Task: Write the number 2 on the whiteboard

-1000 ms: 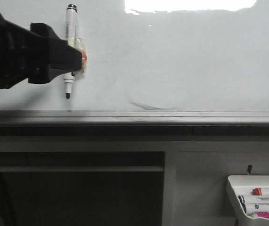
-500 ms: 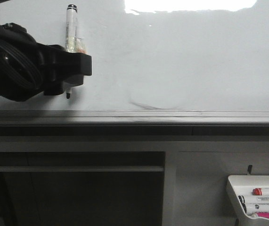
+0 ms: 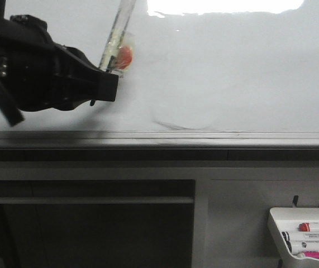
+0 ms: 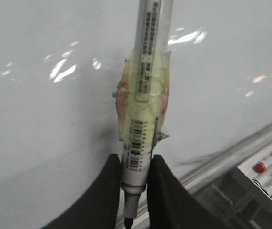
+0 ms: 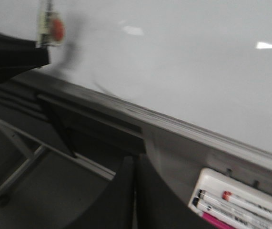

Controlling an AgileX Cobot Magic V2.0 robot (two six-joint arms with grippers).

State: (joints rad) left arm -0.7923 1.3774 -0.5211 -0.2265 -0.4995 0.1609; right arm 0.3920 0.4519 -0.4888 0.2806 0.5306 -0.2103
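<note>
Most of the front view is filled by the whiteboard (image 3: pixel 232 72), a glossy white surface with a bright glare patch along its upper edge, a faint grey smudged arc low near the middle, and a grey metal rim (image 3: pixel 204 137) along its lower edge; no black digit 2 can be seen anywhere on it. Below the rim sits a dark cabinet front with a pale horizontal bar (image 3: pixel 92 200). The left gripper (image 3: pixel 100 88) reaches in from the left side as a large black mass, close in front of the board's upper left area, its two fingers (image 4: pixel 105 191) pinching the lower barrel of a marker (image 4: pixel 145 95). That marker leans, its upper end tilted toward the right and running out of the front view, with a wad of yellowish tape and an orange-red patch wrapped round its middle; its dark tip points down between the fingers. The right gripper (image 5: pixel 135 191) hangs low, well apart from the board, fingers pressed together with only a thin seam between them, holding nothing. At lower right a small white tray (image 3: pixel 276 223) holds spare markers (image 3: pixel 315 237).
</note>
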